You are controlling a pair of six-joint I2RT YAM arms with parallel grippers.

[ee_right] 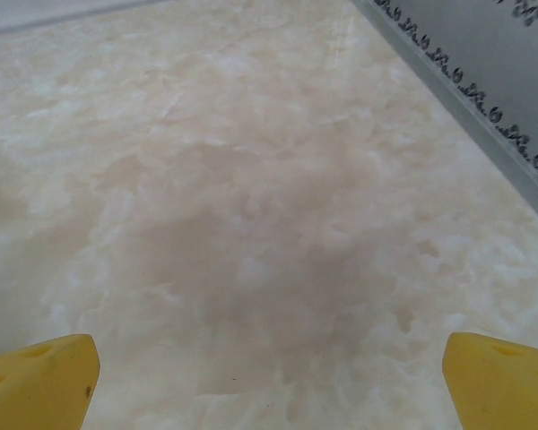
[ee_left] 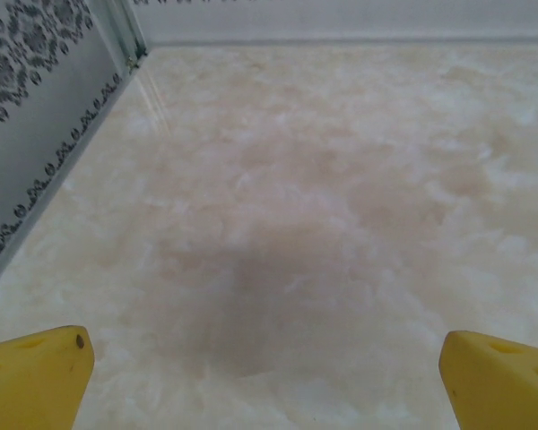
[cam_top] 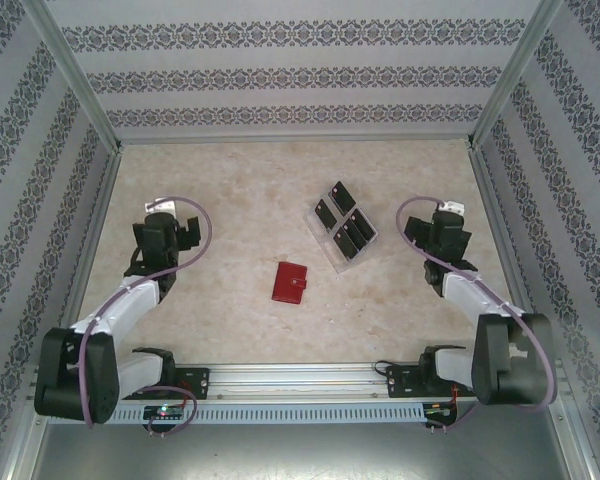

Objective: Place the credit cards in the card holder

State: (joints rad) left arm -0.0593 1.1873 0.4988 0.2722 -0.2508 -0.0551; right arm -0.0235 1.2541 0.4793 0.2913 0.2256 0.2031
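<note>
The red card holder lies shut on the marble tabletop near the middle, its snap tab on the right side. Behind it to the right, several black credit cards rest in a clear plastic tray. My left gripper hovers over bare table at the left, well apart from the card holder. My right gripper hovers at the right, beside the tray but not touching it. In both wrist views the yellow fingertips stand wide apart over bare marble, so my left gripper and right gripper are open and hold nothing.
Patterned walls with metal frame posts enclose the table on three sides. The left wall's base rail runs close to the left gripper, and the right wall's rail close to the right one. The arm bases sit on a rail at the near edge.
</note>
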